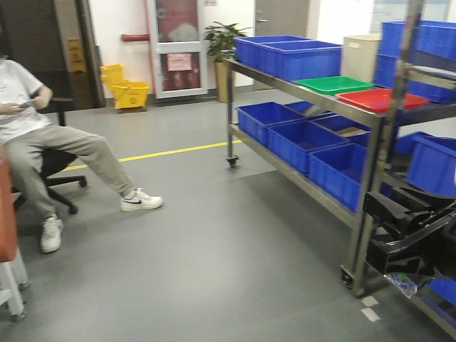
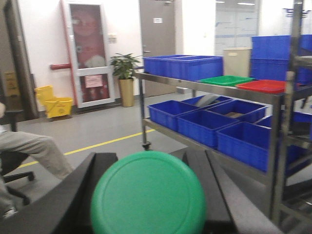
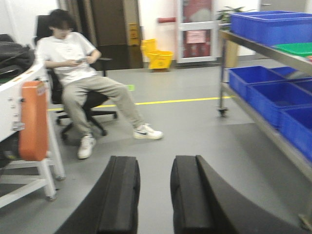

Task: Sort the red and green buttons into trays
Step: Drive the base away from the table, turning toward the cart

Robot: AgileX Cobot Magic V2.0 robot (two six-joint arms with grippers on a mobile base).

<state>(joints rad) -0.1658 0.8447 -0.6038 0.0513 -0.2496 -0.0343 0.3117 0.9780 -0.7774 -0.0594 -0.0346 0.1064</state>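
A grey floor (image 1: 214,235) crossed by 1 yellow line (image 1: 171,151) meets white walls (image 1: 117,18). A wheeled steel rack (image 1: 377,171) carries deep blue crates (image 1: 299,57) on 2 levels. By a glazed door (image 1: 178,43) stand a potted plant (image 1: 222,43) and a yellow mop bucket (image 1: 128,91). Someone (image 3: 73,58) sits on a black office chair (image 1: 55,162).

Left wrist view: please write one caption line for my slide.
Left gripper holds the green button between its fingers, facing the shelf cart carrying the green tray and red tray.
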